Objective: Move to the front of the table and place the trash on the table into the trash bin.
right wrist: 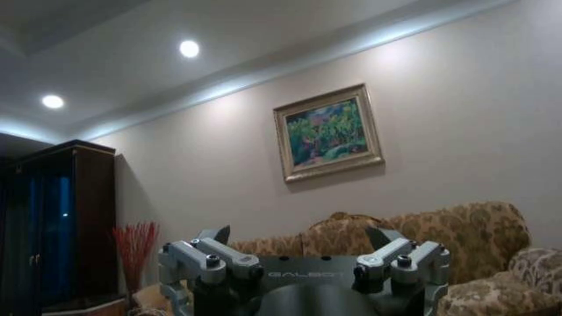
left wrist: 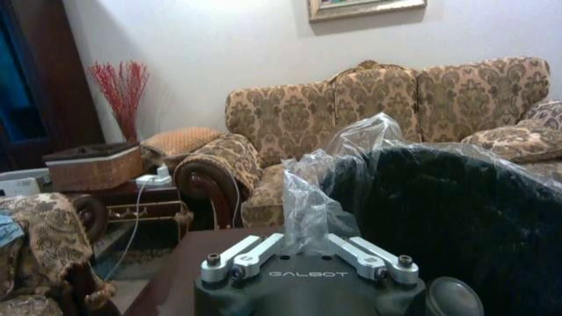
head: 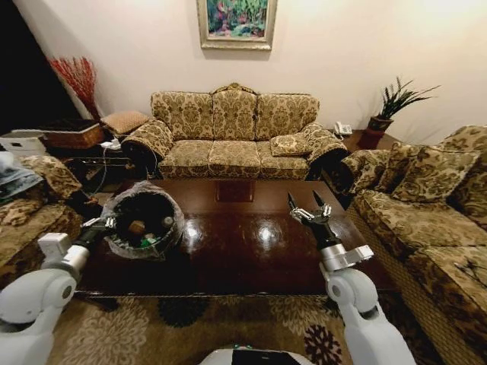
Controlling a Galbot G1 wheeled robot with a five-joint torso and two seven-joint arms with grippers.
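The trash bin (head: 176, 215), black with a crinkled clear bag at its rim, stands on the left part of the glossy dark table (head: 251, 243). Inside it lie bits of trash: a tan piece (head: 137, 226), a green scrap (head: 149, 240) and a white bit (head: 167, 222). My left gripper (head: 107, 223) is at the bin's left rim, and in the left wrist view my left gripper (left wrist: 306, 238) is shut on a fold of the bag, with the bin's dark wall (left wrist: 457, 217) just beyond it. My right gripper (head: 307, 204) hangs open above the table's right half, tilted upward, nothing between its fingers (right wrist: 216, 234).
A patterned sofa (head: 232, 129) stands behind the table, another sofa (head: 426, 220) along the right, an armchair (head: 30, 205) at the left. A woven basket (head: 72, 135) and cables sit on a side table at the back left. A patterned rug (head: 190, 327) lies in front.
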